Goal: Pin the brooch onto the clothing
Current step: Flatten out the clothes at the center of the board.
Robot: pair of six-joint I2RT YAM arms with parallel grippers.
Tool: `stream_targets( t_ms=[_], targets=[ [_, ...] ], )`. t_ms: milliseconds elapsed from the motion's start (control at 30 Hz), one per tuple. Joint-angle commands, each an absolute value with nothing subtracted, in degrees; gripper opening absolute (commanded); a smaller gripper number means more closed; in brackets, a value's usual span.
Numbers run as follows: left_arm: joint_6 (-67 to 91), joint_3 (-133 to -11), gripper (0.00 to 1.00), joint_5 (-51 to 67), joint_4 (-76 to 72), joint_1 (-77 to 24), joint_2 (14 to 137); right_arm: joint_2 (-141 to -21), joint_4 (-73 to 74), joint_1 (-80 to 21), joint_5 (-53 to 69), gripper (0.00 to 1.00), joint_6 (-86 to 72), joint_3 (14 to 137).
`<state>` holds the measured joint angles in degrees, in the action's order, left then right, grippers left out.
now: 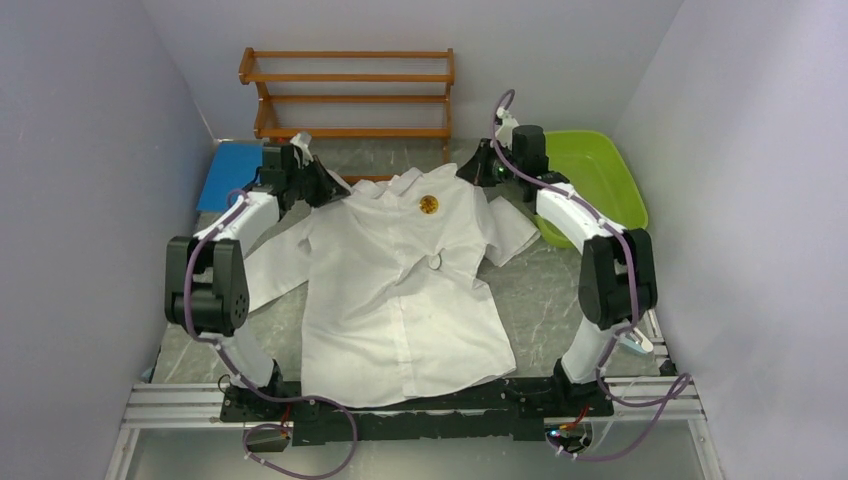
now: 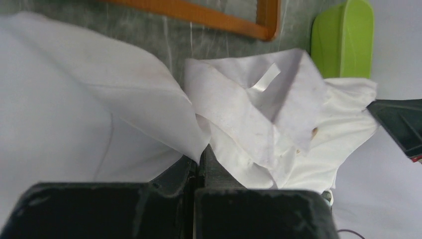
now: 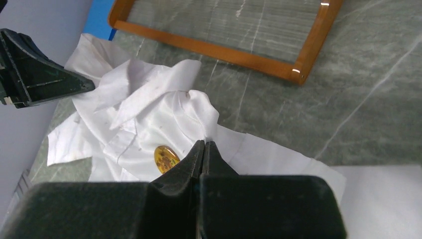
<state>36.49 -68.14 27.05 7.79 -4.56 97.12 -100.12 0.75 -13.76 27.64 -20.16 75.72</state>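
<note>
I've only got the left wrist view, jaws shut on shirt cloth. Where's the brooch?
Observer: The brooch lies on the chest of the shirt, just below the collar.
Operator: What's the right gripper doing?
Observer: The right gripper is shut on shirt cloth, close beside the brooch.
Operator: How does the shirt lie overall?
Observer: Front up and spread out; in the top view its hem is at the bottom.
</note>
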Motion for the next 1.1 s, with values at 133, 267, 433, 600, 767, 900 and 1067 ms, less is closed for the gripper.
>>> stream_targets(
  t_ms=[133,267,433,600,767,900,1067],
  targets=[
    [38.08,-79.38,0.09,27.03,1.48,-2.89,109.09,-114.33,-12.09,-11.25,30.8,0.03,-30.15,84.76],
    [38.95,-79.03,0.45,27.83,0.95,-1.9,109.41,-115.5,-11.55,-10.47,28.99,0.37,-30.47,87.05],
    [36.28,-70.47,0.83,22.55,3.1,-1.27,99.21,-104.61,-6.85,-10.28,22.59,0.74,-24.72,80.37],
    [34.96,-60.86,0.89,16.53,9.32,1.79,86.46,-92.94,2.98,-10.35,10.65,0.75,-21.5,69.69],
    [35.99,-55.29,0.9,8.26,20.28,5.92,77.22,-88.03,14.49,-11.08,-2.72,0.72,-19.17,63.6],
    [40.37,-53.48,0.94,-1.9,29.46,8.21,74.84,-87.56,18.17,-12.05,-9.36,0.72,-18.34,59.94],
    [42.38,-53.39,0.94,-2.02,34.73,13.24,79.63,-88.85,19.4,-12.38,-9.11,0.72,-19.2,58.51]
  ],
)
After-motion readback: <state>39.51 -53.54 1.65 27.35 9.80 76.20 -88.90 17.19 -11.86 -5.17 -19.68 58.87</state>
